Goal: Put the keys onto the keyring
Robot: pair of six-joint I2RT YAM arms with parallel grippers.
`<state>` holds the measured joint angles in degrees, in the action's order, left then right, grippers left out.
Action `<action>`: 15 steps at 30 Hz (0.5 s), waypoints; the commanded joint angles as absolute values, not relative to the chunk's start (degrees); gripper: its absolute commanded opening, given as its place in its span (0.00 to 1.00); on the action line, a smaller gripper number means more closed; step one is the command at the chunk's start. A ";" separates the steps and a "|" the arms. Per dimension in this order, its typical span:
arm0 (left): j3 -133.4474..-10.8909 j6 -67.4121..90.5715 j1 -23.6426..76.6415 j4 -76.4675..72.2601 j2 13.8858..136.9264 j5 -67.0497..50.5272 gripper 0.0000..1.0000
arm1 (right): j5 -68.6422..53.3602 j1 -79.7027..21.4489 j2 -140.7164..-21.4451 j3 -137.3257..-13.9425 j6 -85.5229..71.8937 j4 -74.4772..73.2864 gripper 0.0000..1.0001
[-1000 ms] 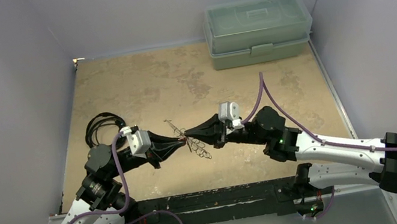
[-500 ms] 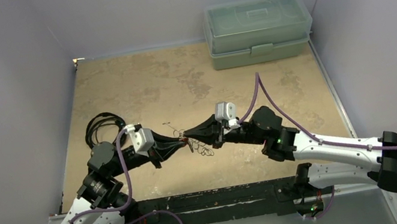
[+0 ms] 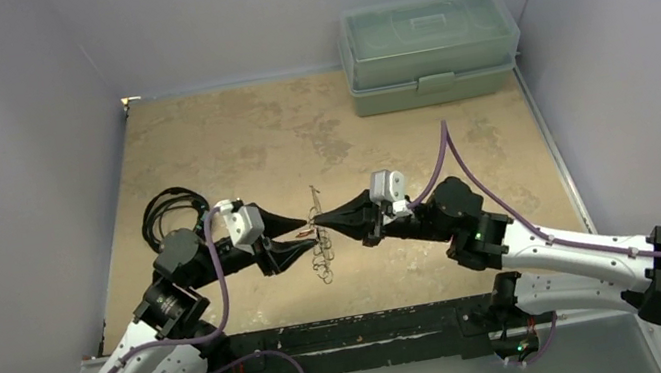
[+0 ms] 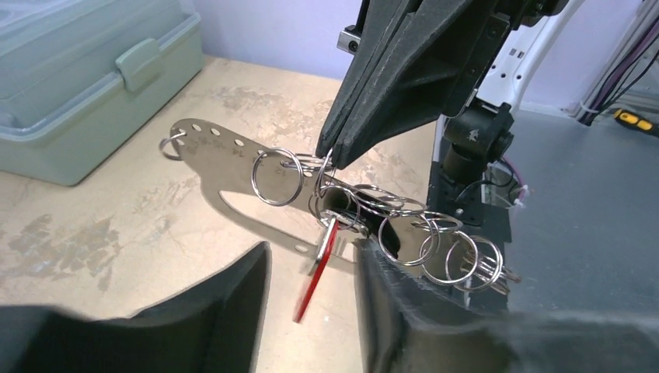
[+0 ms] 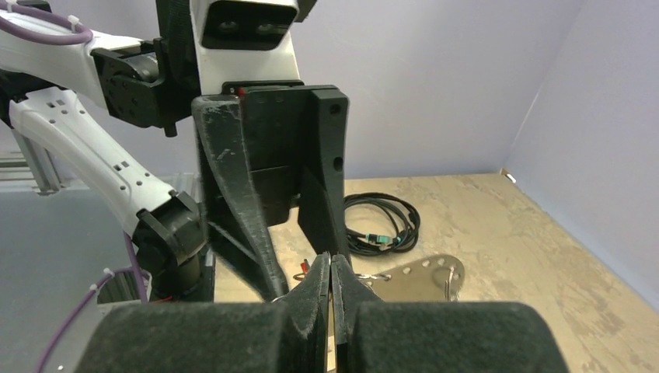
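Observation:
The keyring (image 4: 214,148) is a flat pale plate with holes joined to a bunch of silver wire rings (image 4: 435,241). In the top view it hangs upright (image 3: 322,254) above the table. My right gripper (image 3: 318,223) is shut on one of its rings, and it shows from above in the left wrist view (image 4: 327,158). The key with the red head (image 4: 315,272) dangles from the rings, between the fingers of my left gripper (image 4: 311,252). My left gripper (image 3: 308,231) is open, and the key touches neither finger. The right wrist view shows the plate (image 5: 423,273) behind my shut fingertips (image 5: 330,268).
A pale green lidded toolbox (image 3: 430,48) stands at the back right. A coiled black cable (image 3: 171,213) lies at the left, behind my left arm, and shows in the right wrist view (image 5: 381,225). Walls close in the tan table (image 3: 228,143).
My left gripper has opened and let go of the key, which now hangs from the rings. Both grippers shifted slightly right, and the keyring swung to hang upright.

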<state>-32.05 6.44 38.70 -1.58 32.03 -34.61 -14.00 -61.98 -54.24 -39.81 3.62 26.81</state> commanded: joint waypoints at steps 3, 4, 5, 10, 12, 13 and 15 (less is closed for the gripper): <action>-33.88 6.38 38.67 -2.40 29.87 -32.69 0.83 | -12.34 -62.23 -52.26 -40.25 4.04 29.91 0.00; -33.91 6.35 38.69 -2.30 29.42 -32.12 0.88 | -12.12 -62.25 -52.17 -40.08 4.00 29.76 0.00; -33.99 6.11 38.67 -2.06 28.97 -31.46 0.90 | -11.82 -62.23 -52.13 -39.94 3.96 29.57 0.00; -34.10 4.28 38.70 -0.27 26.77 -24.00 0.95 | -9.93 -62.23 -52.20 -39.01 3.65 27.61 0.00; -34.24 3.46 38.72 0.92 25.90 -18.72 0.96 | -8.40 -62.23 -52.21 -38.50 3.33 26.75 0.00; -34.19 3.10 38.71 2.02 25.50 -16.19 0.96 | -7.58 -62.23 -52.21 -38.14 3.08 26.39 0.00; -34.29 2.87 38.67 2.80 24.81 -11.30 0.97 | -5.95 -62.25 -52.36 -37.47 2.42 25.71 0.00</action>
<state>-32.10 4.82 38.70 0.82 26.04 -22.63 -10.41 -61.98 -53.17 -38.61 3.46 26.17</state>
